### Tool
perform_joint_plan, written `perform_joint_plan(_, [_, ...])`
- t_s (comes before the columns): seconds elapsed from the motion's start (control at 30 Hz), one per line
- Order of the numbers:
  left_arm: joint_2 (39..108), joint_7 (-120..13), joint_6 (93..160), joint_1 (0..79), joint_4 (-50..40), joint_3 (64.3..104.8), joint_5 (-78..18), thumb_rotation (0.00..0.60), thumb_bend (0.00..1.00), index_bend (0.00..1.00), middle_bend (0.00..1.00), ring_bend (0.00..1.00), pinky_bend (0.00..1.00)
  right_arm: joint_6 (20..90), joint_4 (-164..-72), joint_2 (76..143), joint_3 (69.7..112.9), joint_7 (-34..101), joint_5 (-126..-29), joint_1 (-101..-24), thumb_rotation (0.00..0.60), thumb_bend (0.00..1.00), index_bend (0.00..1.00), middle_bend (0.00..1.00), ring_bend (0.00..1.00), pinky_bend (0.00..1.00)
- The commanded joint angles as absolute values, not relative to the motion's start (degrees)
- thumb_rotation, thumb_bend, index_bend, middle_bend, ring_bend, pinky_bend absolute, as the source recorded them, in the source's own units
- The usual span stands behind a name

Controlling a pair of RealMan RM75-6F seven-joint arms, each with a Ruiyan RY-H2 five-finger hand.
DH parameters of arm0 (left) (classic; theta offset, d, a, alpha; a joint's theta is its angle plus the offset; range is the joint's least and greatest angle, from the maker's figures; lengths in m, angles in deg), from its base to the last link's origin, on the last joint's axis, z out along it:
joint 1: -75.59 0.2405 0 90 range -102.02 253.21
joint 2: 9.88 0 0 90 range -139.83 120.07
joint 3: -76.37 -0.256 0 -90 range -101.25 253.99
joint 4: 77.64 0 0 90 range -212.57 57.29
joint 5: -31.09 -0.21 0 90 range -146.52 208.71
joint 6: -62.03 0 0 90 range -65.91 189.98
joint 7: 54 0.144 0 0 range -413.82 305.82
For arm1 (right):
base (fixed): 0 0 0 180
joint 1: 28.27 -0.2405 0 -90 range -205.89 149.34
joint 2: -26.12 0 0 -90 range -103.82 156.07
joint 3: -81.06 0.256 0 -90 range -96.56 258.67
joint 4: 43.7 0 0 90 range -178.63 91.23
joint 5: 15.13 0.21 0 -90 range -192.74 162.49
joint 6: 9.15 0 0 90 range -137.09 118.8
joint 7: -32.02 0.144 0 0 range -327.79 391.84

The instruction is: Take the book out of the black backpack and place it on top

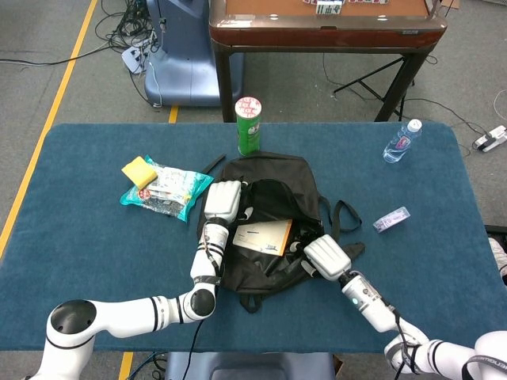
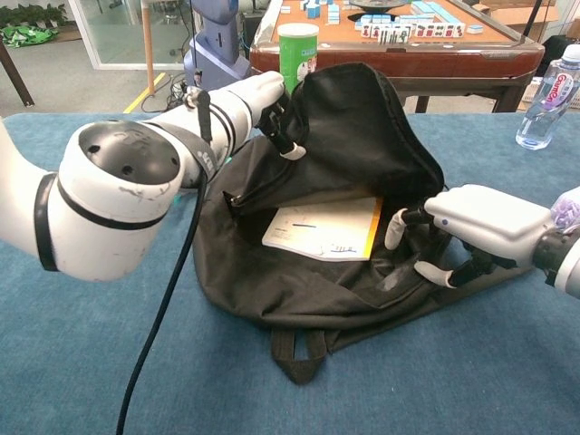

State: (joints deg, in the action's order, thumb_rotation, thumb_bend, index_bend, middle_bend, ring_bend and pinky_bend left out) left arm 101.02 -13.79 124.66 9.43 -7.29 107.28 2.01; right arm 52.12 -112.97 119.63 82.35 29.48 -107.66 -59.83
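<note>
The black backpack (image 1: 273, 170) lies open in the middle of the blue table (image 1: 87, 229). A white and yellow book (image 1: 261, 236) lies flat inside its opening, also plain in the chest view as the book (image 2: 322, 228) within the backpack (image 2: 362, 118). My left hand (image 1: 223, 202) grips the upper flap at the left rim and holds it raised; the chest view shows this left hand (image 2: 267, 104) pinching the fabric. My right hand (image 1: 326, 256) is at the right rim of the opening. In the chest view the right hand (image 2: 471, 227) has its fingers spread and curled by the rim, just right of the book, holding nothing.
A green can (image 1: 248, 127) stands just behind the backpack. A water bottle (image 1: 402, 141) stands at the back right. A snack packet (image 1: 162, 190) and a yellow sponge (image 1: 139, 171) lie to the left, a small wrapped packet (image 1: 391, 219) to the right. A brown game table (image 1: 325, 28) stands beyond.
</note>
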Motion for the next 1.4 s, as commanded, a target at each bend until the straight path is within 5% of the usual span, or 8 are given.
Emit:
perform_joint_plan(0.03, [100.8,-13.9,124.7,9.5,-7.2,107.2,2.3,0.6,0.33,0.7,0.54,0.41,0.2,53.4,-114.1,119.7,83.0,31.5,-107.9,-60.2,0.6,0.25,0.34,0.3,0.25,0.34])
perform_joint_plan(1.4, [99.6,-15.7,124.6,10.2,-7.7,106.1,4.4,0.6,0.33,0.69,0.54,0.41,0.2,51.8,-94.2,136.0,86.1,36.6,-104.4,-67.2,0.6,0.23,0.35,0.31,0.25,0.34])
